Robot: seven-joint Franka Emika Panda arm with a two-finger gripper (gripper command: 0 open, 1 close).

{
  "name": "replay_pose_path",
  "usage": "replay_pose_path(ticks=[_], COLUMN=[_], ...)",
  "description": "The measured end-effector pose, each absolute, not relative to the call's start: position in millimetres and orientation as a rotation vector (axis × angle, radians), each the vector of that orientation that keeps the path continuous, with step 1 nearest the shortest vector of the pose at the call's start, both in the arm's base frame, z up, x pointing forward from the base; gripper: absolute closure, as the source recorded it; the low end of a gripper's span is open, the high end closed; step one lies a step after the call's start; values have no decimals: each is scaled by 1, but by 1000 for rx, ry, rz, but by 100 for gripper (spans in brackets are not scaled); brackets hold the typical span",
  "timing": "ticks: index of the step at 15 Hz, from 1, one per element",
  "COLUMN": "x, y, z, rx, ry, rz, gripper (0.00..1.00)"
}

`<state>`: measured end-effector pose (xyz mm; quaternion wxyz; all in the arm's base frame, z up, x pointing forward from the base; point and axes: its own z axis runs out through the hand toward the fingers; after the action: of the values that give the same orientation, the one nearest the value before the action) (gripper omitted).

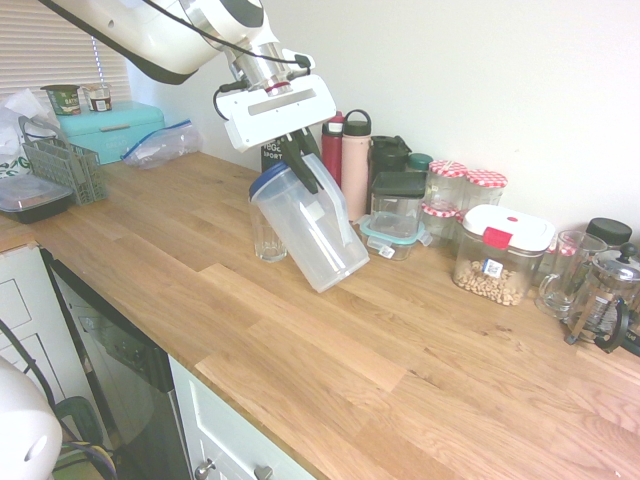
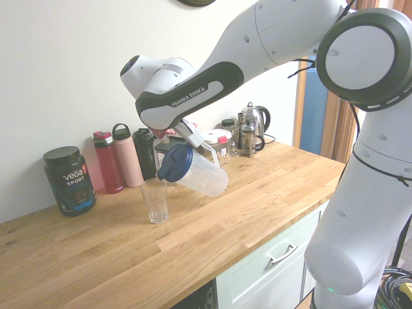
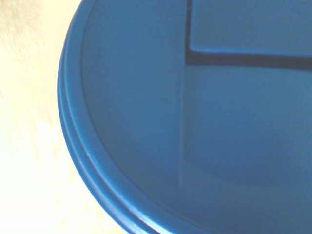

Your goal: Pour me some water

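My gripper [image 1: 303,165] is shut on the handle of a clear plastic pitcher [image 1: 318,235] with a blue lid [image 1: 268,181]. The pitcher hangs above the wooden counter, tilted so its lid end leans toward a clear drinking glass [image 1: 266,237]. In the second exterior view the lid [image 2: 174,162] sits just over the rim of the glass [image 2: 155,200], with the pitcher body [image 2: 205,177] slanting down and away from it below the gripper [image 2: 187,136]. The blue lid [image 3: 170,122] fills the wrist view. I see no water in the pitcher or the glass.
Along the wall stand a pink bottle [image 1: 355,165], a red bottle [image 1: 332,148], red-lidded jars [image 1: 446,195], a white-lidded container [image 1: 501,254] and a French press [image 1: 605,300]. A black protein tub [image 2: 69,179] stands left of the glass. A grey rack [image 1: 68,167] sits far left.
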<state>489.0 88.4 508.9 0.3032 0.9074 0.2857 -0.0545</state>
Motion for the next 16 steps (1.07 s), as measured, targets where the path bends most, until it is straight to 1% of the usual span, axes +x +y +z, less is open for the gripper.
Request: replay_pose_path(ticks=[2, 4, 6, 10, 12, 16], x=[491, 495, 496, 477, 476, 475], y=[90, 85, 63, -23, -71, -165], z=[507, 522, 562, 635, 634, 595], rx=[2404, 2448, 2573, 2807, 2892, 3025], ry=[752, 723, 663, 422, 272, -71], rz=[-132, -96, -27, 74, 92, 111], gripper=[100, 100, 100, 100, 100, 100])
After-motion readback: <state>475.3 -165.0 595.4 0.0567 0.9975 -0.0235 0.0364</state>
